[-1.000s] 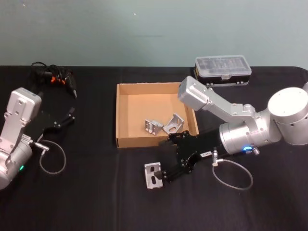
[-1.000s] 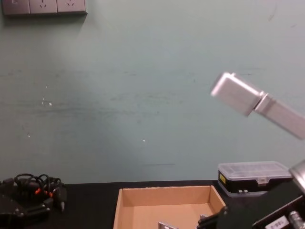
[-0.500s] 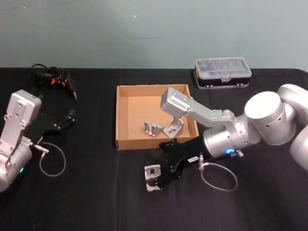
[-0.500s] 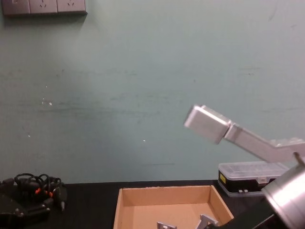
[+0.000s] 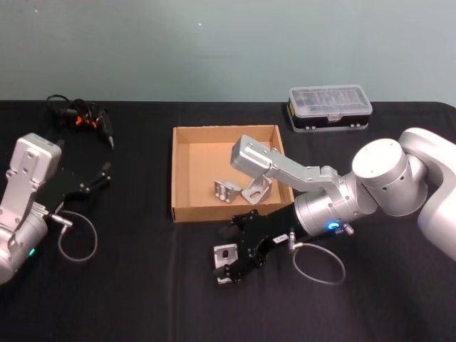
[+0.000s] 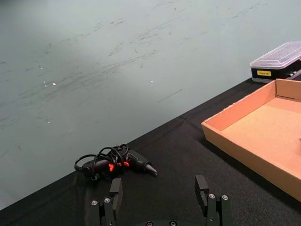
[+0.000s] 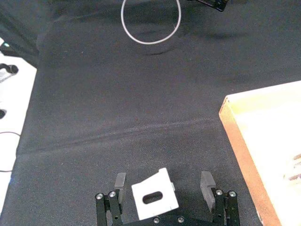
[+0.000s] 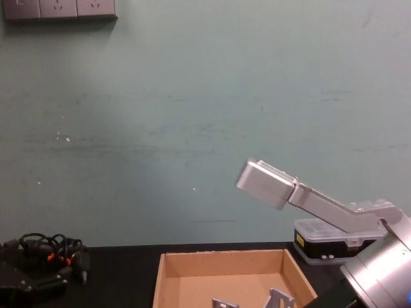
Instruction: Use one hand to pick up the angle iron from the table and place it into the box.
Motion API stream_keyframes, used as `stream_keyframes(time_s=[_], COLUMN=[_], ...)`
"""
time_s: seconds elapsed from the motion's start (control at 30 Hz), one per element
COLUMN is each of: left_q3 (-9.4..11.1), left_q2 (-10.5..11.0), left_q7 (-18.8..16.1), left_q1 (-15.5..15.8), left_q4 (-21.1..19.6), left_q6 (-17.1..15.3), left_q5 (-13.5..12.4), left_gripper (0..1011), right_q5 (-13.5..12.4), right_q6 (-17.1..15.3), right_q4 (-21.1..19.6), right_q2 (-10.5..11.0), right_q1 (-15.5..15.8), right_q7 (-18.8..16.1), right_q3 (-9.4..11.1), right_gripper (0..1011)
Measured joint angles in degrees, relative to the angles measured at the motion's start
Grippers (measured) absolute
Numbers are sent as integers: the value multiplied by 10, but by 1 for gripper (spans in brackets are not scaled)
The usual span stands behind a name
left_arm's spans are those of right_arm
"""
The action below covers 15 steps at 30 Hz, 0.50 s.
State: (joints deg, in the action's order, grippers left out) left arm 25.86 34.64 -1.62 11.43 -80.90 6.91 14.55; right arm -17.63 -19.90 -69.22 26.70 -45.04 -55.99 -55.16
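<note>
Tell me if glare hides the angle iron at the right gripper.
Right wrist view: the angle iron is washed near-white, but its slot reads between the right gripper's open fingers; the box bleaches too. Head view: it shows grey, no glare.

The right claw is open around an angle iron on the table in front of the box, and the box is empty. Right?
No: the box is not empty. The head view shows one angle iron and a second angle iron lying inside. The right claw is open around the third angle iron on the table; the left claw is parked, open.
</note>
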Motion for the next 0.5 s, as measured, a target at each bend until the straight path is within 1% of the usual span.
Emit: stream_keyframes(time_s=[0.17,0.3,0.33,0.4,0.43,0.47,0.5], left_q3=[0,0,0,0,0,0,0], left_q2=[0,0,0,0,0,0,0], left_q7=[0,0,0,0,0,0,0], left_q1=[0,0,0,0,0,0,0], left_q4=[0,0,0,0,0,0,0], left_q6=[0,0,0,0,0,0,0], left_q5=[0,0,0,0,0,0,0], left_gripper=[1011,1011,1011,1011,1011,1011,1011], right_q5=[-3,-5,-6,-6,-6,-7,-7], right_q6=[0,1,4,6,6,7,7], right_q4=[1,1,1,2,2,2,2], right_q2=[1,3,3,3,3,4,4], right_q1=[0,0,0,0,0,0,0], right_q7=[1,0,0,0,0,0,0], right_q3=[-2,-3,-3,-4,-4,-4,-4], right_gripper=[998,930,887,862,837,786,765])
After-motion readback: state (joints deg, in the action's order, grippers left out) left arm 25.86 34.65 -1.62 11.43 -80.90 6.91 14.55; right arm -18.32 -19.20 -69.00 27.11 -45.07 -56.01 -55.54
